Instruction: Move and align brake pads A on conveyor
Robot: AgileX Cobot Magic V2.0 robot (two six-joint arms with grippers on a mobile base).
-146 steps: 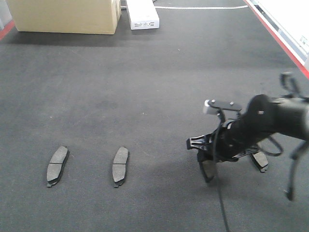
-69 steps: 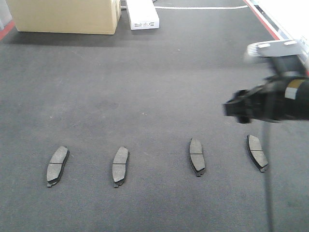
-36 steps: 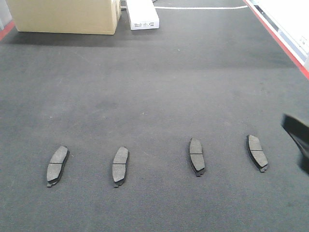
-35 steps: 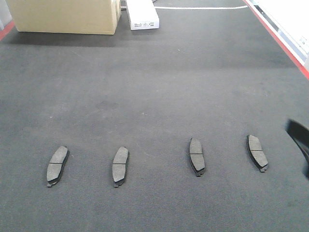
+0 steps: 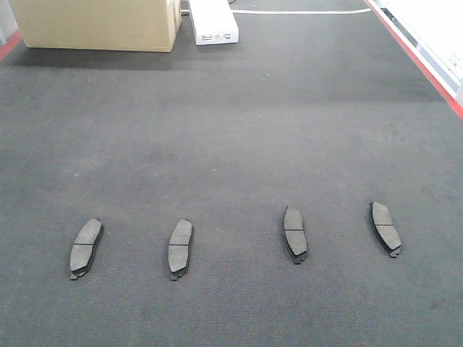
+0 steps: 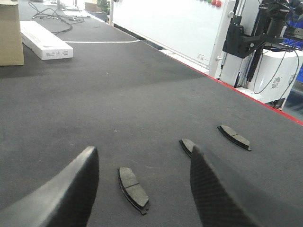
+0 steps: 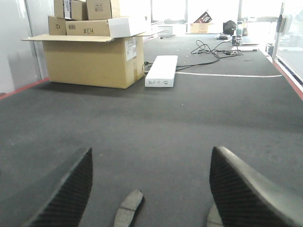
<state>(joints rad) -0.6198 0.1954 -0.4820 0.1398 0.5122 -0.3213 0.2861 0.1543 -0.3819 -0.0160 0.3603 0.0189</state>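
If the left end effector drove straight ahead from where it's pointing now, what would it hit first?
Likely something toward the far side, not the nearest brake pad, lying low on the conveyor between the open left end effector fingers. It would likely pass over the pad instead.

A large cardboard box (image 7: 92, 61) is seen at the far end, flaps open, with smaller cartons (image 7: 90, 18) stacked on top; one is marked "#H3". A long flat white box (image 7: 162, 71) lies just beside it on the right. Black cables (image 7: 215, 48) are strewn farther back. A white line (image 5: 304, 11) is marked across the surface. A white panel (image 6: 165, 23) and black-framed equipment (image 6: 246, 35) are noted alongside.
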